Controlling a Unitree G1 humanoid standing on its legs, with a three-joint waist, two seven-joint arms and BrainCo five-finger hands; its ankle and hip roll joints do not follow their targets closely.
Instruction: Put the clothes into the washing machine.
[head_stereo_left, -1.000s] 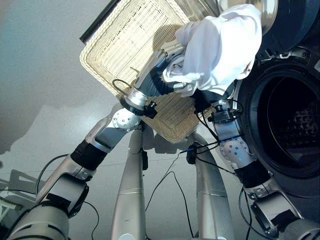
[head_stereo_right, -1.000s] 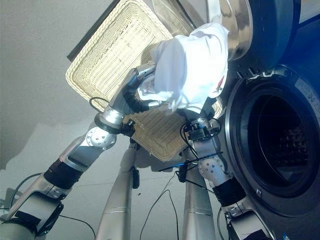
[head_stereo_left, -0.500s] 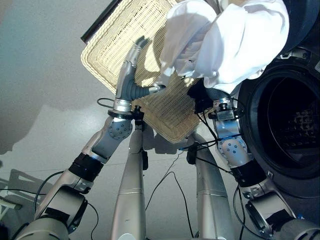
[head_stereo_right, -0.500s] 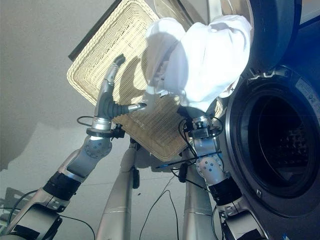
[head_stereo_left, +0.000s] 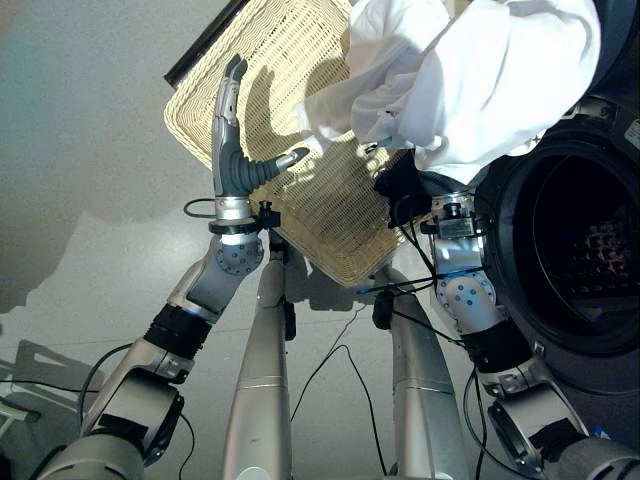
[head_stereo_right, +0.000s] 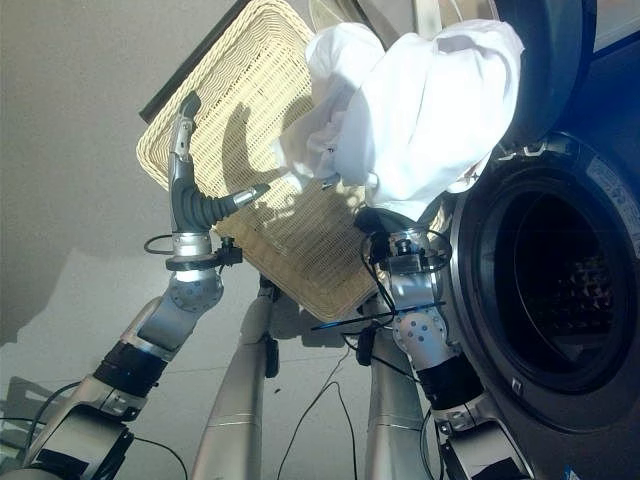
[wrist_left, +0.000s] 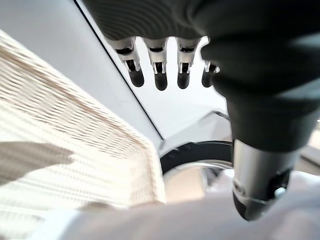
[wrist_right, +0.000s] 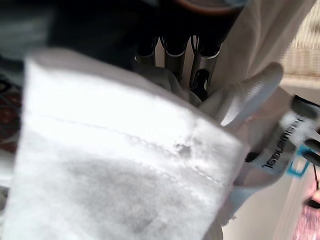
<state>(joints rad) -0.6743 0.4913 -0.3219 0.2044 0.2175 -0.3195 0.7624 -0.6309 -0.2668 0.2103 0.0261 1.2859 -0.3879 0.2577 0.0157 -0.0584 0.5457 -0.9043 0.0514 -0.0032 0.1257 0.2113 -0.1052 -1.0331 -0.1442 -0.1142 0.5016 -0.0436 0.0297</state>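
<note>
My right hand (wrist_right: 172, 60) grips the white garment (head_stereo_left: 480, 80) at one o'clock, beside the washer drum (head_stereo_left: 570, 250); my left hand (head_stereo_left: 235, 150), fingers straight, hovers over the wicker basket (head_stereo_left: 290, 60).

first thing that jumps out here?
The white garment, bunched and held high by the right hand, just beside the washing machine's open drum. Next, the left hand, fingers straight and empty, raised over the wicker basket.

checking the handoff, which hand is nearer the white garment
Right. The right hand is buried in the white garment, its fingers curled in the cloth; the left hand is open over the wicker basket, apart from it.
</note>
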